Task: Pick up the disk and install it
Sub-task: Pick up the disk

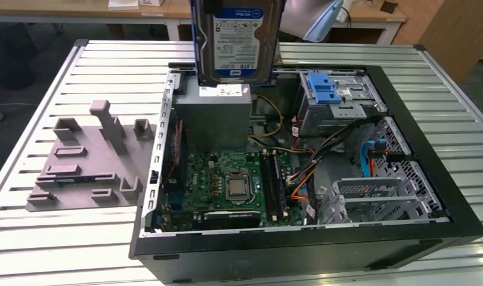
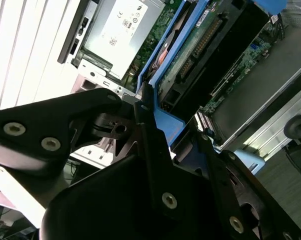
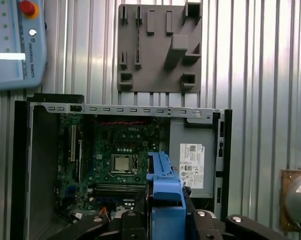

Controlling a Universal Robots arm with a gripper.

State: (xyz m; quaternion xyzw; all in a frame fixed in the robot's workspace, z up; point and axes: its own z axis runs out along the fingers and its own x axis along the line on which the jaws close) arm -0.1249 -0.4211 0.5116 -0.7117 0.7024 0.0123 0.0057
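Silver slatted metal table carries the open black computer case, with bare slats showing all round its rim. Beside the case, on the exterior view's left, lies a grey moulded fixture plate. Inside the case sit the motherboard, a grey power-supply box and a blue-latched drive cage. The disk hangs upright above the case, and the gripper is clenched on its blue rails.
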